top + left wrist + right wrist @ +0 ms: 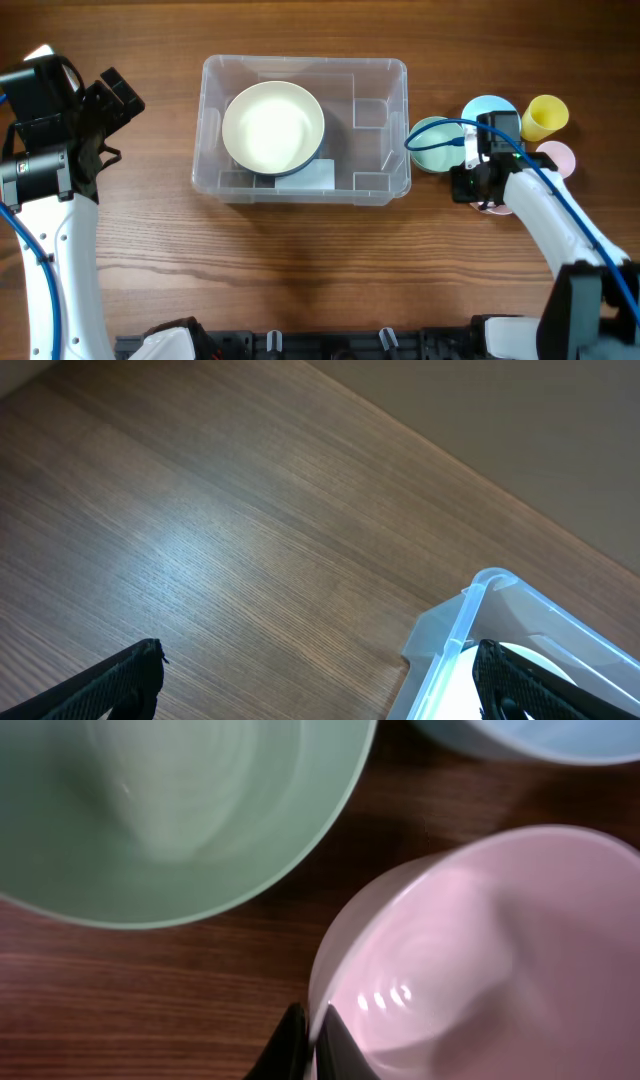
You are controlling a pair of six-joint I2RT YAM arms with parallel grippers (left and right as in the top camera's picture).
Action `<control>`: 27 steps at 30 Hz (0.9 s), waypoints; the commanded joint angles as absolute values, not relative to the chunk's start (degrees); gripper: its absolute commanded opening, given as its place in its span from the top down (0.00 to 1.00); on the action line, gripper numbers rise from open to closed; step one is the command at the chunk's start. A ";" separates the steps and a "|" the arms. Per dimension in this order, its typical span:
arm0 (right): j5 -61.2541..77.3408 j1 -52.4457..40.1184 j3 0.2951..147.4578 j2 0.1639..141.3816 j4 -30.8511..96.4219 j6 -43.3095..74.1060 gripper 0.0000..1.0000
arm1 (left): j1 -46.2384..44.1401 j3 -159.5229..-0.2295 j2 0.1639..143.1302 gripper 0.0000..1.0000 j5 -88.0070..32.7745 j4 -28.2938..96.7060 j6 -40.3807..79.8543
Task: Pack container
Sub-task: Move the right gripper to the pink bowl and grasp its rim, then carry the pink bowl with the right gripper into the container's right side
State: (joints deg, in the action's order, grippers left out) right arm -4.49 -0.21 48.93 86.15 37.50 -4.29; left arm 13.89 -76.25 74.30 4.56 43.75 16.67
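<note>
— Closest to the lens was the pink bowl [480, 960]. The right gripper [308, 1045] had its tips pressed together on the near rim, one inside the wall and one outside.

— Why the rim?

— I'd say because a thin edge was the only part those narrow fingers could get around. The green bowl [200, 810] sat just beside it, with the blue bowl [540, 740] behind, so coming in from the side looked crowded.

— And the container [380, 75]?

— It stood in the middle of the table [300, 270], right next to that cluster and to the left of it in the overhead view. A cream bowl [273, 127] already lay in its left half, and the right half was free. The pink one would probably fit there.

— The other arm?

— The left gripper [315, 655] hung over bare wood off the container's left end, fingers spread wide and holding nothing. It looked parked clear of the way.

— Any risk?

— A rim pinch lets a bowl swing or slip, and the green bowl might get nudged on the lift. The yellow cup [546, 115] stood further back
</note>
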 commanded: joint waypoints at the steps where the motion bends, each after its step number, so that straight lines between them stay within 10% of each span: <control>1: -4.03 -0.38 50.78 80.18 37.71 -1.39 0.96 | 14.15 -76.88 74.04 0.00 3.90 43.79 17.19; 27: -5.19 -24.82 60.03 63.42 33.43 -15.53 0.96 | 14.15 -76.88 74.04 0.00 3.90 43.79 17.19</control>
